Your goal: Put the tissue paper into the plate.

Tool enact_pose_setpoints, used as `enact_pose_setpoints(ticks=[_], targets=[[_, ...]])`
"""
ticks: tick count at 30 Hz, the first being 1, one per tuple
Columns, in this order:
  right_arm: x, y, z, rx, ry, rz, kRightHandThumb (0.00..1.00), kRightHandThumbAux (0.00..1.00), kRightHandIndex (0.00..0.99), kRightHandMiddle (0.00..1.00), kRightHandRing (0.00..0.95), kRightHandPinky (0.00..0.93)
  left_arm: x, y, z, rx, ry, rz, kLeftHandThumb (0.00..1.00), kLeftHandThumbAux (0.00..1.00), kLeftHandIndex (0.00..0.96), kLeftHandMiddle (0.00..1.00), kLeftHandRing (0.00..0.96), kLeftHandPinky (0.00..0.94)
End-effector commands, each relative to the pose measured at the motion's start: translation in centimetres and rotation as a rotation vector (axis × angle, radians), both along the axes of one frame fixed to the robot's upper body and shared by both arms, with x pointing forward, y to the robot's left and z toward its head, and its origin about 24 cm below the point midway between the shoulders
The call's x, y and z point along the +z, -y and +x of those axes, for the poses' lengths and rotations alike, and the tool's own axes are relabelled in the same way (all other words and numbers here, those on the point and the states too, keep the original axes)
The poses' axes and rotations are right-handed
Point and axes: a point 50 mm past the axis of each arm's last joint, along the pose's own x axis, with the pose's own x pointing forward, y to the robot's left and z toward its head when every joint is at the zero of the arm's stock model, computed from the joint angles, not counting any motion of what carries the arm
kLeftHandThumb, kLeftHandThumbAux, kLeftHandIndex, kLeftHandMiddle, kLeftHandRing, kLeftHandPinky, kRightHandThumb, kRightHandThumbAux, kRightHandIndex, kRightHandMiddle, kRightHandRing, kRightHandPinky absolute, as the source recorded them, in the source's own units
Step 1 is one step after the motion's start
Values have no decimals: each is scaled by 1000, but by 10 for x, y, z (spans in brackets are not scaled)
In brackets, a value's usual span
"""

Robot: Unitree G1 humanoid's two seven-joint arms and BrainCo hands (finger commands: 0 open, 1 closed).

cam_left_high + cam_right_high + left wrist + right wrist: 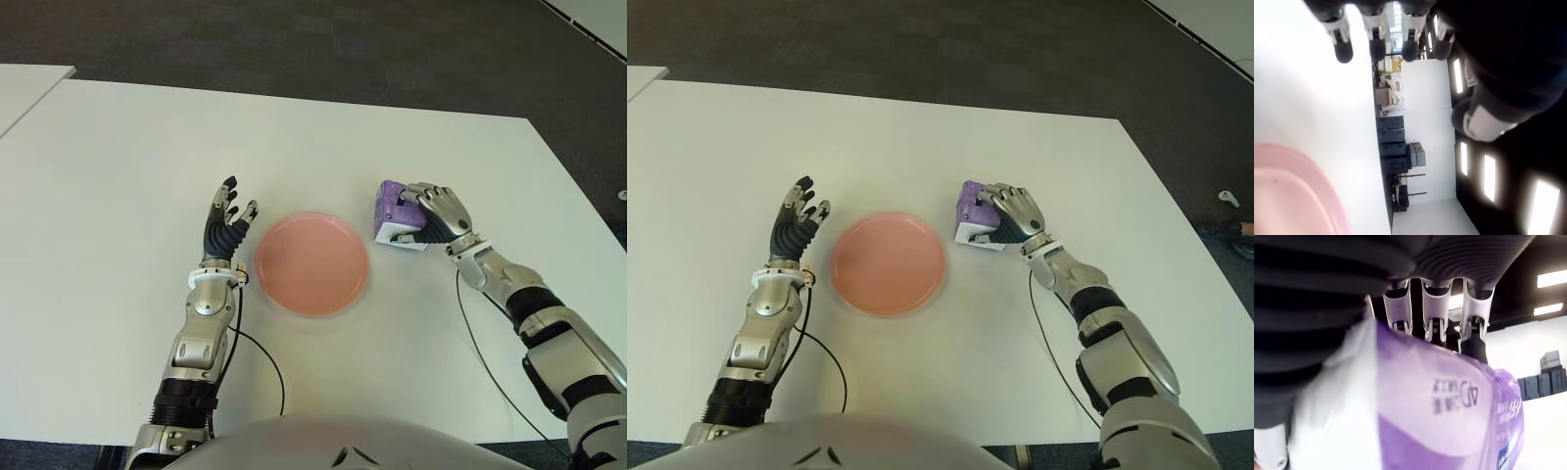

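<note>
My right hand (434,211) is wrapped over the tissue pack (393,212) — a small purple-and-white packet sitting on the white worktop (127,157), just to the right of the pink plate (312,263) and not yet in it. In the right wrist view my fingers (1434,303) curl down over the far side of the pack while the palm presses the near side, so I judge the grip to be closed on it across its width.

This should be a light thing, soft and squashy under a slick plastic wrapper. It will give when squeezed rather than break, so a firm hold does no harm — the risk, I think, is the glossy film sliding out from my fingers if I pinch only a corner. Holding it across the middle, as now, looks the safest place.

My left hand (227,223) shows just left of the plate, fingers spread and holding nothing.
</note>
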Motion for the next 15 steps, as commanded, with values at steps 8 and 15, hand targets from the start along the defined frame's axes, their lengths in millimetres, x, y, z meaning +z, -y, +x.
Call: enact_pose_setpoints(ticks=[8,15], targets=[[29,-7,7,64,29,64,830,680,399,511,529,454,-10,-2,1,-4,-6,31,0,622,2,0,0,0],[34,-12,6,133,-66,50,573,574,290,306,271,216,-10,0,1,0,-3,35,0,621,0,0,0,0]])
